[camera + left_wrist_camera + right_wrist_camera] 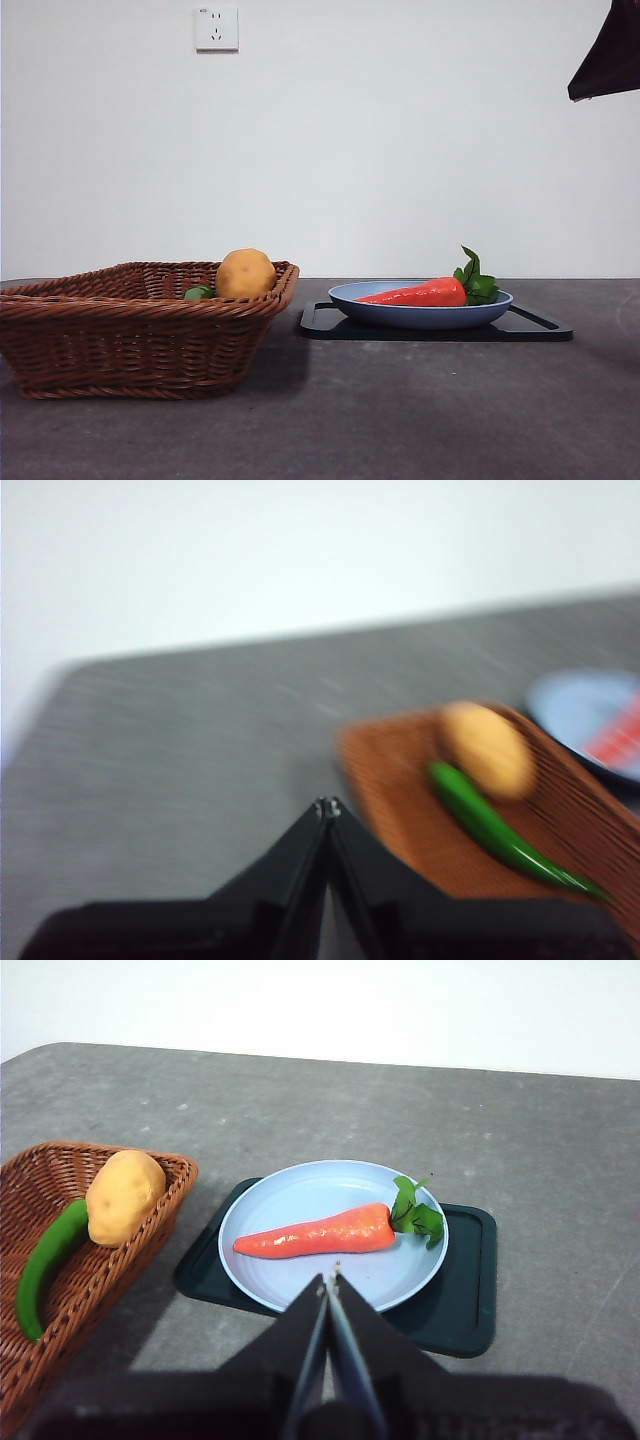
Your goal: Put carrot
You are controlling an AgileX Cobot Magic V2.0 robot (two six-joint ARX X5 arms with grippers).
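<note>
Currently post-place: my right hand point(328, 1278), pressed together, hovers well to the right of carrot point(315, 1232) on plate point(290, 1192). Next: stay put.

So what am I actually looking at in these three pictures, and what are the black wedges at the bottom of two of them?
It is a two-armed robot at a table. One camera looks level across the table; the other two ride on the wrists, so each wedge is that arm's own tool. The left tool and right tool are both shut and hold nothing. The carrot lies on a blue plate, which sits on a black tray. Beside them, a wicker basket holds a potato and a green vegetable.
</note>
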